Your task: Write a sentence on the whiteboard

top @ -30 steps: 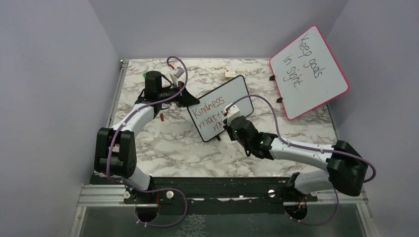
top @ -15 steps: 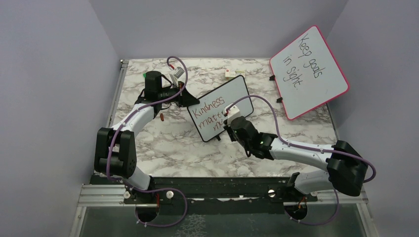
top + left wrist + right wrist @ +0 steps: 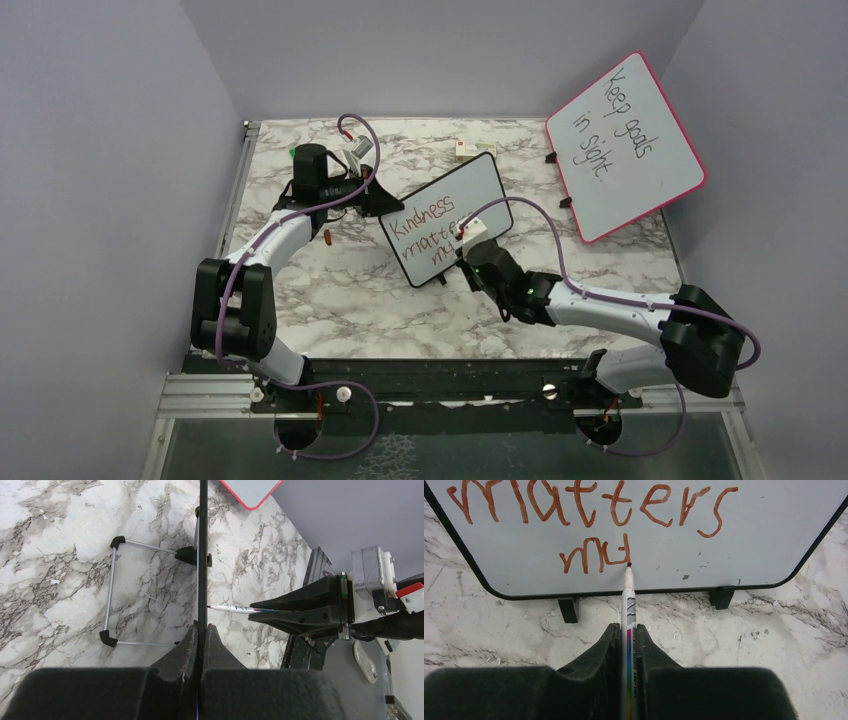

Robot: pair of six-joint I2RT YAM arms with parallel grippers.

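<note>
1. My right gripper (image 3: 628,632) is clamped on the marker (image 3: 628,592), whose long axis runs straight out ahead of the jaws.
2. The marker tip touches the whiteboard (image 3: 749,535) just ahead, at the end of "mu" in the sentence (image 3: 594,505).
3. My left gripper (image 3: 201,630) is pinched shut on the whiteboard, which it sees edge-on.
4. In the right wrist view line 1 is cut off. Overhead, the right arm (image 3: 600,305) covers the ends of lines 2 and 3.
5. The whiteboard's long side runs crosswise ahead of the right gripper, on 2 black feet (image 3: 569,609).

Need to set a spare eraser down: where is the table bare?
Barest: the table near edge, bordered by the whiteboard, the left arm and the right arm. A narrower strip lies between whiteboard and pink-framed board. Crowded around the marker at the whiteboard's front.
</note>
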